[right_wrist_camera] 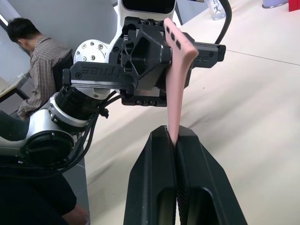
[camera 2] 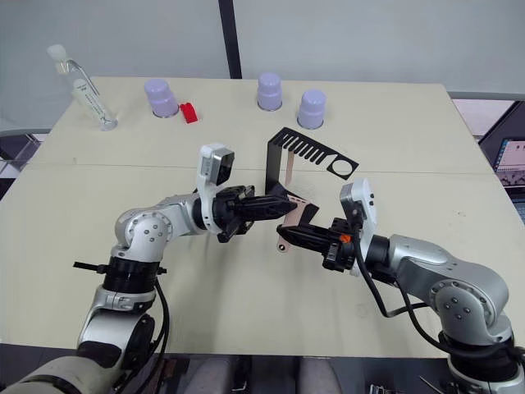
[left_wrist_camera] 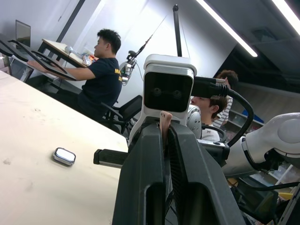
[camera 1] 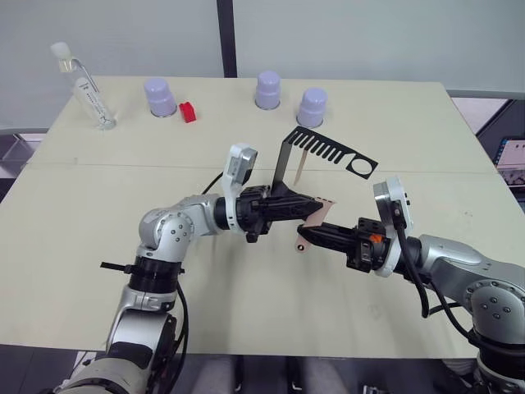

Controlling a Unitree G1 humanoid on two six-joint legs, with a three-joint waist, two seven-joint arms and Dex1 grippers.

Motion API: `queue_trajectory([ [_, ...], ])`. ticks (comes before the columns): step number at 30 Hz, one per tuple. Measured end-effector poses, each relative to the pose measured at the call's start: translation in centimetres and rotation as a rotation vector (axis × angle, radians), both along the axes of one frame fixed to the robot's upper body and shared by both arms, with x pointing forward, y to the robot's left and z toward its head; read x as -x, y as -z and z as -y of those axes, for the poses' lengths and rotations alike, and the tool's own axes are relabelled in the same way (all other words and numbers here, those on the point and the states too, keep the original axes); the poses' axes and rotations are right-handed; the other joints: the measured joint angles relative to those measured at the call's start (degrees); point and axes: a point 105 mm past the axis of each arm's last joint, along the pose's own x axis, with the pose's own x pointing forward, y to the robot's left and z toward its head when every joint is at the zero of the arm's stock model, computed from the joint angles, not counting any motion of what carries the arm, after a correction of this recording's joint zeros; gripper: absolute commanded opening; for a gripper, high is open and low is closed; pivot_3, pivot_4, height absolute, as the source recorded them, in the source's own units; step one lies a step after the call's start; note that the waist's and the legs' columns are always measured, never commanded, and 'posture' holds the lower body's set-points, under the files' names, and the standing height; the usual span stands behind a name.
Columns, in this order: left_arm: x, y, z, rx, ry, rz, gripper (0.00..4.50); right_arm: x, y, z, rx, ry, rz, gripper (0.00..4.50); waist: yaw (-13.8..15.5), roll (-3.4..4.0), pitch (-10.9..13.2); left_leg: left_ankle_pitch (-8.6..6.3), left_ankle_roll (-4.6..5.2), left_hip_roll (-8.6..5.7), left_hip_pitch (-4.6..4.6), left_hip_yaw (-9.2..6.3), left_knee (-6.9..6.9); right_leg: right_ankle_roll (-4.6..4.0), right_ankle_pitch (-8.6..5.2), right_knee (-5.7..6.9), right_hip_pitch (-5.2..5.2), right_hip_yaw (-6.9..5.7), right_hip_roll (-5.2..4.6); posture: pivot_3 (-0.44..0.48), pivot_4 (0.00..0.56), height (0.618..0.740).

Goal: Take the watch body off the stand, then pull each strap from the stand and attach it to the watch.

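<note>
A: From where I stand, both grippers meet over the middle of the table [camera 1: 98, 246], just in front of the stand [camera 1: 289, 160]. The left gripper [camera 1: 316, 203] and the right gripper [camera 1: 305, 238] are each clamped on the same pink strap [camera 1: 316, 220], one at either end.

B: And the second strap [camera 1: 300, 170]?

A: It hangs from the stand's slotted top plate, behind the arms; that shows from the head cameras. The stand itself sits upright on the far half of the table, top plate reaching toward the robot's right.

B: What do the wrist cameras add?

A: The right wrist view gives the strap's punched holes and its bend between the two sets of fingers, with the right fingers [right_wrist_camera: 154, 187] pressed flat against it. The left wrist view shows the watch body [left_wrist_camera: 64, 156] lying alone on the tabletop, off the stand and apart from both grippers, screen up.

B: Any writing?

A: Raised lettering runs along the left gripper's housing in the right wrist view, too unclear to read. Three lilac cups [camera 1: 160, 96], a small red block [camera 1: 188, 112] and a clear bottle [camera 1: 86, 90] line the far edge; the bottle's label cannot be made out
</note>
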Motion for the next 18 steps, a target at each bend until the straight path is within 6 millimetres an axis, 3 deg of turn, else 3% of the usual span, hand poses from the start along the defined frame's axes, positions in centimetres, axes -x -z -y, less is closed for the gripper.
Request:
queue_trajectory([
  [17, 0.19, 0.37, 0.32, -0.009, 0.008, -0.002, 0.3, -0.02, -0.14, -0.05, -0.006, 0.003, -0.002, 0.0, 0.0, 0.0, 0.0, 0.0, 0.0, 0.0, 0.0, 0.0, 0.0, 0.0, 0.0, -0.01, 0.0, 0.0, 0.0, 0.0, 0.15, 0.739],
  [18, 0.18, 0.36, 0.33, -0.009, 0.007, -0.001, 0.13, -0.03, -0.14, -0.04, -0.006, 0.003, -0.002, 0.0, 0.0, 0.0, 0.0, 0.0, 0.0, 0.0, 0.0, 0.0, 0.0, 0.0, 0.0, -0.01, 0.0, 0.0, 0.0, 0.0, 0.15, 0.739],
])
